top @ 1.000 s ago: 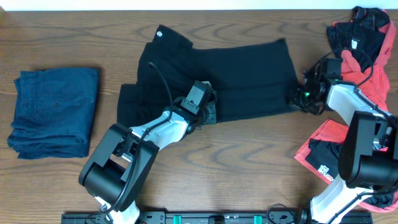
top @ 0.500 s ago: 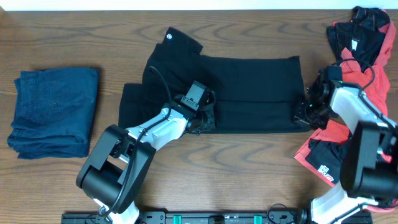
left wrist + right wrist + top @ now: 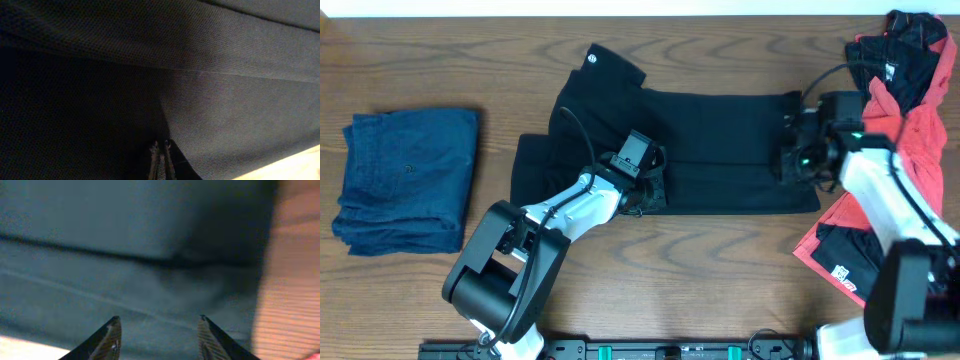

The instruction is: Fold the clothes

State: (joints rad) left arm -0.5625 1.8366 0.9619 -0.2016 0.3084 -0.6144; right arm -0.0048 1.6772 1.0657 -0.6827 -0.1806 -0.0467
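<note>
Left gripper clenched on black pants; right gripper released.
Your right jaws stand apart, pants' edge directly beneath them.

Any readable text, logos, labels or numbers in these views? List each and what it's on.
Nothing is legible.
Small white round logo on the black pants: too small to read.
White tag on the black and coral garment: too small to read.
White printed label on the black piece by the right arm: blurred, unreadable.
Both wrist views: plain fabric, no text.
</note>
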